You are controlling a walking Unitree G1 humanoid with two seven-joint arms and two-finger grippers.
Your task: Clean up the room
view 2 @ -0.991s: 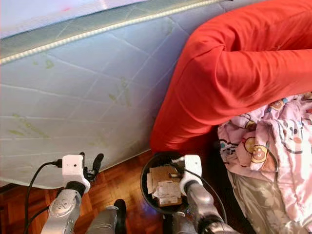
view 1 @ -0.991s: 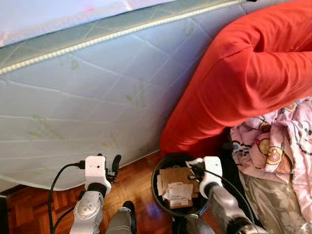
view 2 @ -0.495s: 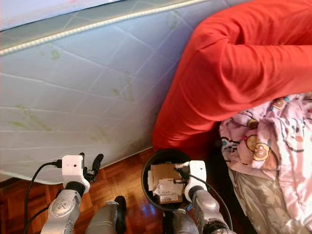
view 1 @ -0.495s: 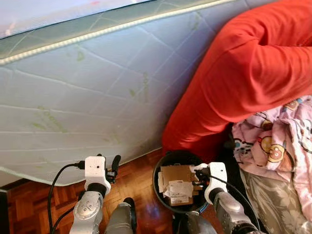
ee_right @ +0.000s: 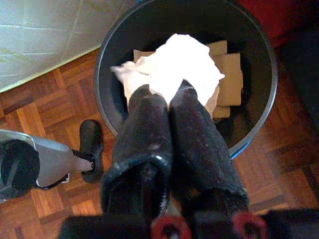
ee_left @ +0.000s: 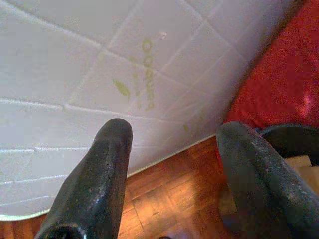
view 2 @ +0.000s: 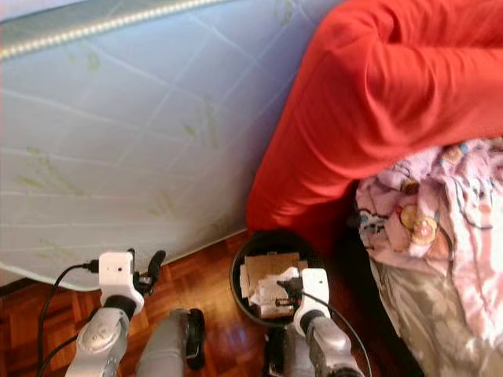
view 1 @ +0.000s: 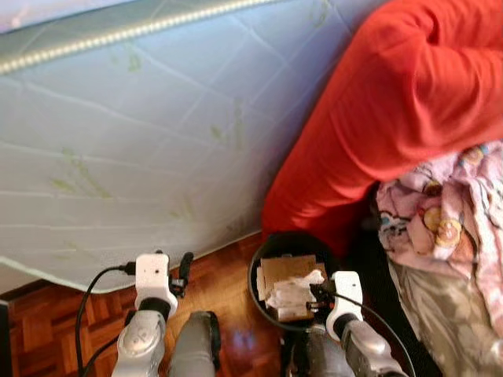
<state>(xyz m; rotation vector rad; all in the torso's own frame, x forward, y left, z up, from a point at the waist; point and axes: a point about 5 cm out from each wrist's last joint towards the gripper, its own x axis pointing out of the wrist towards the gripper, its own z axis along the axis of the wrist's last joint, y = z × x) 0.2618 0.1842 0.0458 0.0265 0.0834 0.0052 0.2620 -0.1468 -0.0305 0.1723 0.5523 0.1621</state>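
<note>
the right gripper (ee_right: pixel 169 97) reaches over the round black waste bin (ee_right: pixel 259 74), its fingers pressed together on a crumpled white paper tissue (ee_right: pixel 182 62) above the brown cardboard pieces (ee_right: pixel 229 74) inside the bin. beside the bin, the left gripper (ee_left: pixel 172 144) hovers spread, empty, facing the pale quilted mattress (view 1: pixel 141 133).

Right gripper (ee_right: pixel 169 102) fingers pressed together; left gripper (ee_left: pixel 174 134) fingers spread apart.

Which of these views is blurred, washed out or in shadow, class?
Both eye views are slightly soft. In the right wrist view the white paper glares, held by the right gripper over the dark bin. In the left wrist view the left gripper's fingers are fairly sharp.
</note>
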